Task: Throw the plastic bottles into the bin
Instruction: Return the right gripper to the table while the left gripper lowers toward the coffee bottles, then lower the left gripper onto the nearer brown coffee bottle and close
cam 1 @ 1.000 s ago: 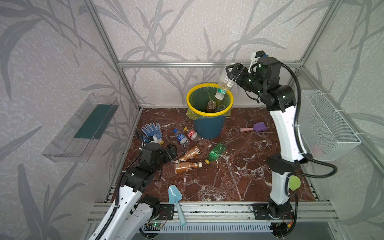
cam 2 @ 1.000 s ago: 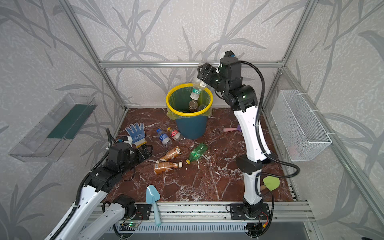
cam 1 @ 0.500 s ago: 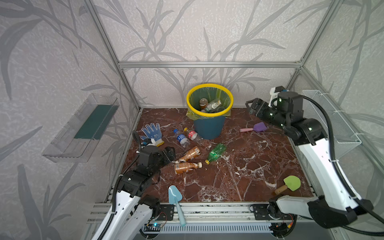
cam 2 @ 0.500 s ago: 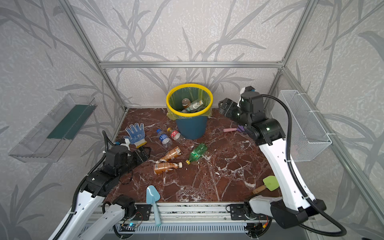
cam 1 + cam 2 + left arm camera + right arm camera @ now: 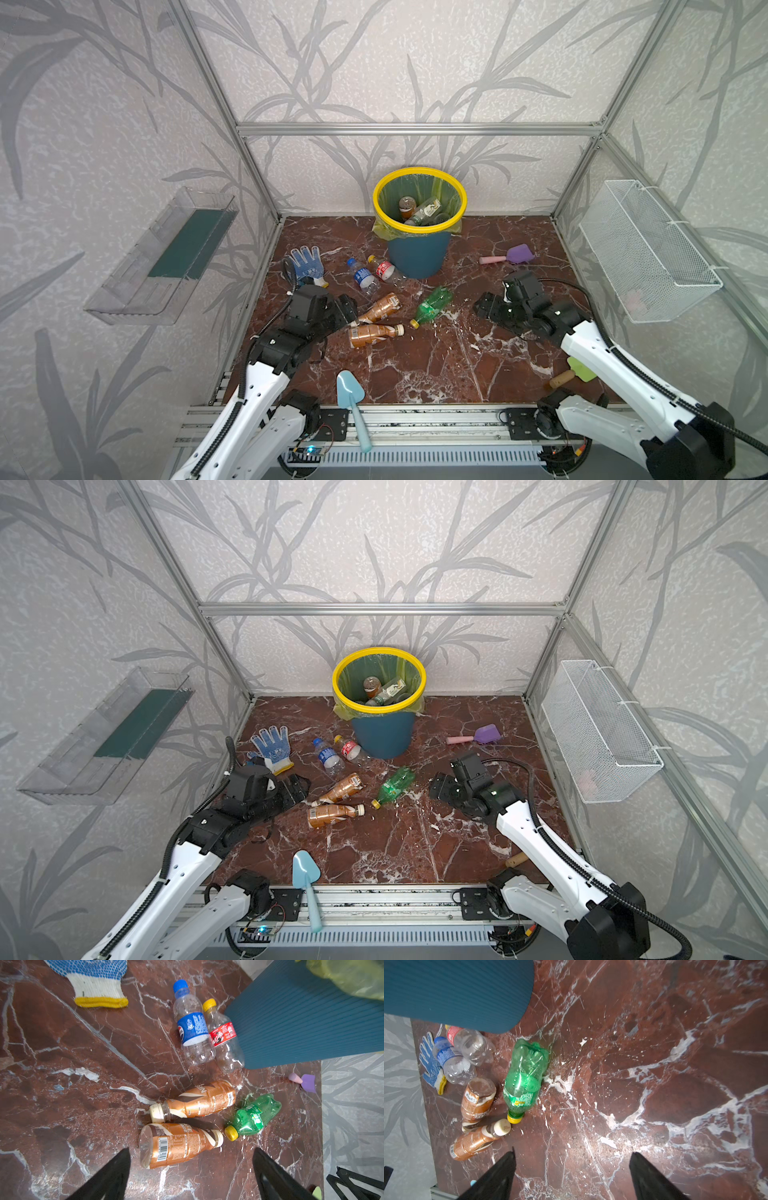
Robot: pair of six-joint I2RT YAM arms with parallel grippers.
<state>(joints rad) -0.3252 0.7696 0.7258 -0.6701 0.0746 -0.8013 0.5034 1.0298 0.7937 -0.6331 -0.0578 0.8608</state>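
The dark teal bin (image 5: 419,253) with its yellow rim stands at the back; several bottles (image 5: 424,210) lie inside. On the floor lie a blue-label bottle (image 5: 362,277), a red-label bottle (image 5: 384,270), two brown bottles (image 5: 380,307) (image 5: 374,334) and a green bottle (image 5: 432,305). My left gripper (image 5: 349,307) is open, well above the floor, just left of the brown pair. My right gripper (image 5: 484,307) is open and empty over bare floor, right of the green bottle (image 5: 525,1076).
A blue-dotted glove (image 5: 307,262) lies at the left. A purple scoop (image 5: 517,254) is right of the bin, a blue scoop (image 5: 351,395) at the front edge, a green scoop (image 5: 579,370) under my right arm. A wire basket (image 5: 648,253) and clear tray (image 5: 166,257) hang on the walls.
My right gripper let a clear bottle drop into the bin, then swung down from above the bin to the floor right of the green bottle. The left gripper has barely moved.
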